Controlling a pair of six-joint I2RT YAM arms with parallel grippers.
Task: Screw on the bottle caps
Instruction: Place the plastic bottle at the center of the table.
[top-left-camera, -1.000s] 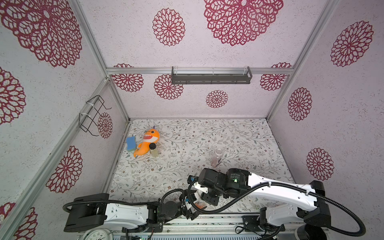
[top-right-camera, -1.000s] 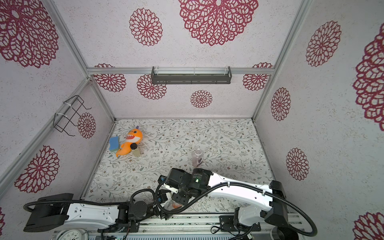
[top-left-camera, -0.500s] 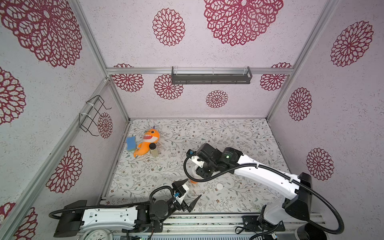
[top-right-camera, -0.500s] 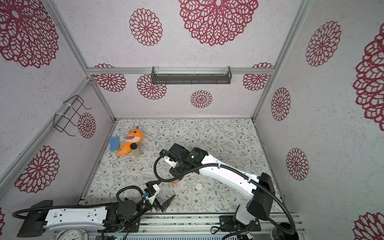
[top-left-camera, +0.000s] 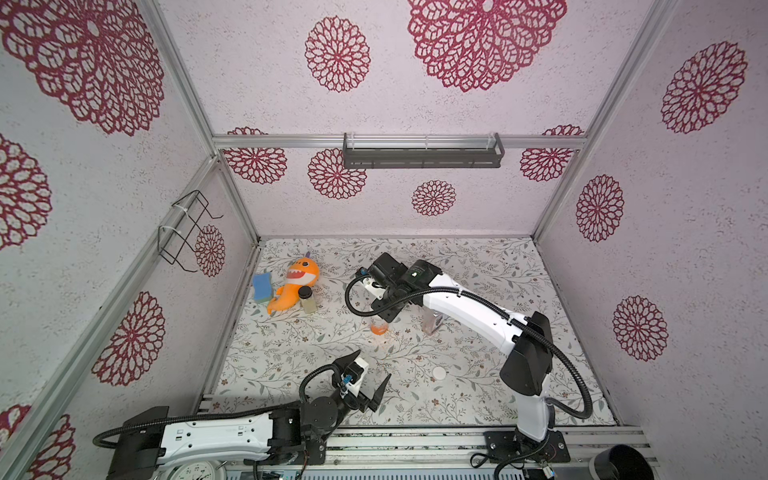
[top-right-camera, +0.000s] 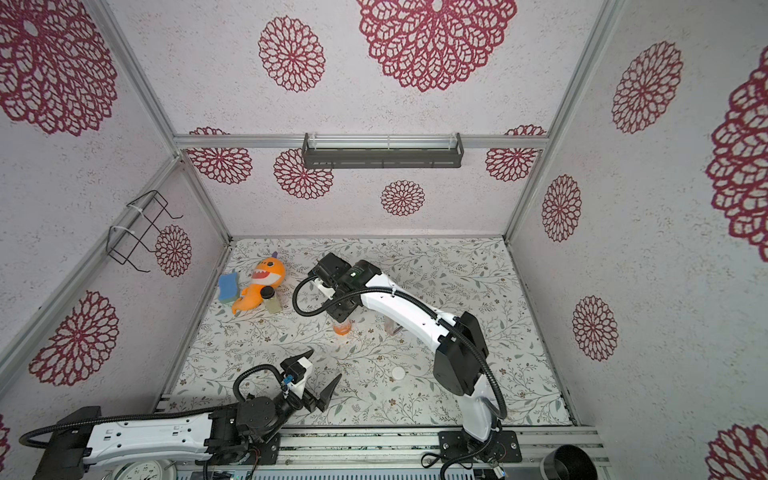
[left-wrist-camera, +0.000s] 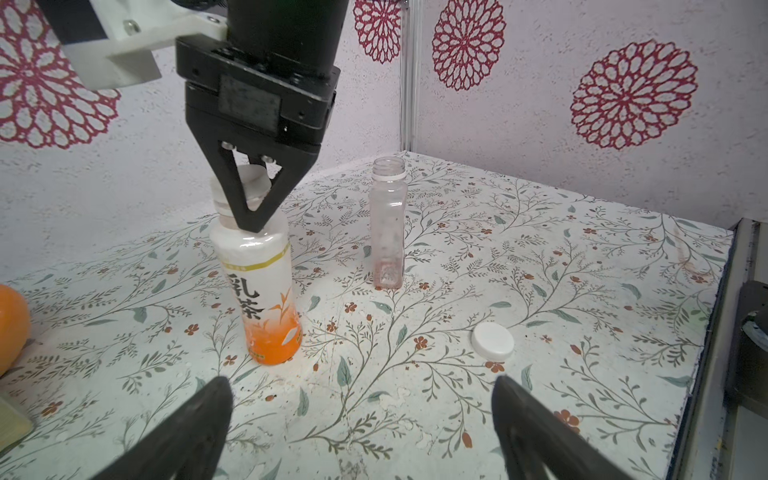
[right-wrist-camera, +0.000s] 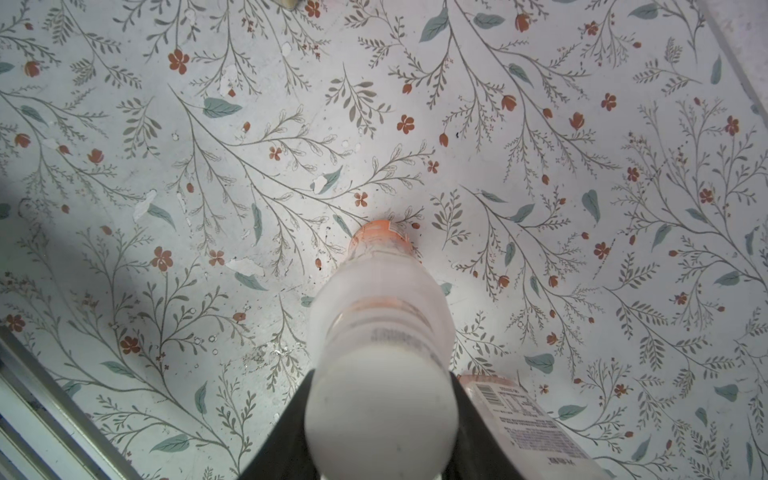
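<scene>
1. Since a second ago, the right gripper (left-wrist-camera: 251, 210) has carried the orange bottle (left-wrist-camera: 259, 286) from the front of the table (top-left-camera: 478, 395) to its middle, clamped on its white cap (left-wrist-camera: 254, 183).
2. The left gripper (top-left-camera: 373, 365) has drawn back, its jaws wide and empty.
3. Two bottles: the clear bottle (left-wrist-camera: 388, 220) stands uncapped nearby.
4. Two caps: the loose cap (left-wrist-camera: 493, 340) lies flat, apart from both bottles.
5. One jar (top-left-camera: 308, 300), one plush toy (top-left-camera: 297, 282), one sponge (top-left-camera: 261, 286).

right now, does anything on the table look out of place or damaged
One white cap lies loose on the table, apart from the squarer bottle, which stands upright with its neck open. The table's floral print is flaked in patches near the orange bottle.
</scene>
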